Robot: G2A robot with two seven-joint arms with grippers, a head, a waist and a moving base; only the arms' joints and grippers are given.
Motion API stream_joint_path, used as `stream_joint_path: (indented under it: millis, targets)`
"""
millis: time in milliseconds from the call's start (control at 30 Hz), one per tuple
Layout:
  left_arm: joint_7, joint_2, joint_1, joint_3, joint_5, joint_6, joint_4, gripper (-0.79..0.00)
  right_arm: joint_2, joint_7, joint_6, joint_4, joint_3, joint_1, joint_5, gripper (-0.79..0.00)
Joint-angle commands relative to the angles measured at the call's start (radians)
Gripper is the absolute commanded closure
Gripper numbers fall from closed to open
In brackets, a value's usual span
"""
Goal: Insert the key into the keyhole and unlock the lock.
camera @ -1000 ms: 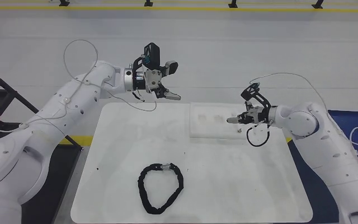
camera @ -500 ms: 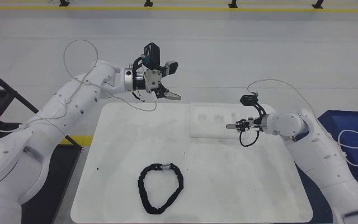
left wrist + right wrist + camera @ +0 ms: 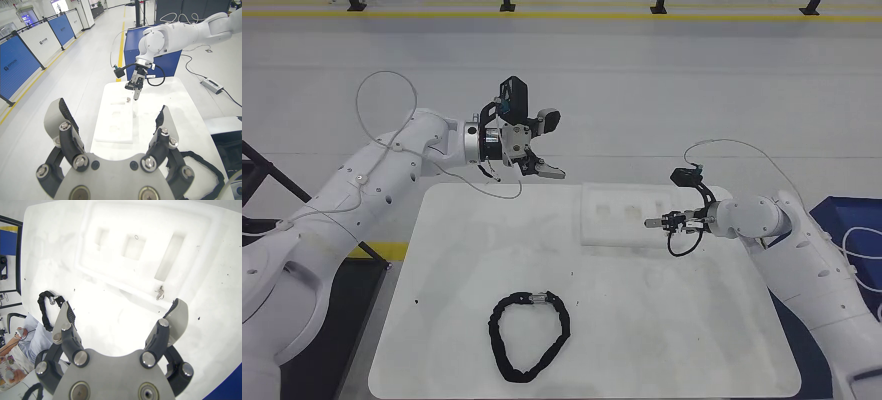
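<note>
while right fingers [image 3: 179, 311] creep, open, toward key [image 3: 160, 294] | left fingers [image 3: 54, 117] open, unmoved

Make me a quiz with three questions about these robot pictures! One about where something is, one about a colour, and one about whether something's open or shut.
1. Where is the key?
A. on the floor
B. on the foam block
C. hanging from a cable

2. What colour is the lock?
A. black
B. red
C. yellow

3. The fingers of the right gripper are:
A. shut on the key
B. shut on the lock
C. open

Answers:
1 B: the key lies at the block's edge, beside a hollow.
2 A: its chain sleeve is black.
3 C: the fingers stand apart with nothing between them.
</note>
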Motion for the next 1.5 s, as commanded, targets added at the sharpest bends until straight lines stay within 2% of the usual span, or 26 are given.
stream_joint_path:
  millis: [0, 200, 533, 867, 1000, 1067, 1167, 1200, 1333, 1467]
  targets:
    - [0.000, 0.000, 0.000, 0.000, 0.000, 0.000, 0.000, -0.785, 0.000, 0.000, 0.000, 0.000, 0.000, 0.000, 0.000, -0.785]
    - [0.000, 0.000, 0.000, 0.000, 0.000, 0.000, 0.000, -0.785, 0.000, -0.011, -0.005, -0.002, 0.001, -0.005, 0.002, -0.785]
    - [0.000, 0.000, 0.000, 0.000, 0.000, 0.000, 0.000, -0.785, -0.035, 0.008, -0.129, 0.118, -0.075, 0.043, -0.024, -0.785]
    - [0.000, 0.000, 0.000, 0.000, 0.000, 0.000, 0.000, -0.785, -0.096, -0.015, -0.083, 0.264, -0.175, 0.116, -0.077, -0.785]
    - [0.000, 0.000, 0.000, 0.000, 0.000, 0.000, 0.000, -0.785, -0.115, -0.018, -0.046, 0.298, -0.201, 0.139, -0.109, -0.656]
    - [0.000, 0.000, 0.000, 0.000, 0.000, 0.000, 0.000, -0.785, -0.122, -0.012, -0.030, 0.313, -0.209, 0.150, -0.122, -0.557]
    - [0.000, 0.000, 0.000, 0.000, 0.000, 0.000, 0.000, -0.785, -0.130, -0.001, 0.001, 0.323, -0.221, 0.161, -0.149, -0.502]
    - [0.000, 0.000, 0.000, 0.000, 0.000, 0.000, 0.000, -0.785, -0.133, 0.005, 0.009, 0.327, -0.223, 0.162, -0.153, -0.440]
    - [0.000, 0.000, 0.000, 0.000, 0.000, 0.000, 0.000, -0.785, -0.142, 0.010, 0.046, 0.341, -0.234, 0.167, -0.181, -0.440]
    - [0.000, 0.000, 0.000, 0.000, 0.000, 0.000, 0.000, -0.785, -0.152, 0.002, 0.052, 0.358, -0.238, 0.170, -0.188, -0.339]
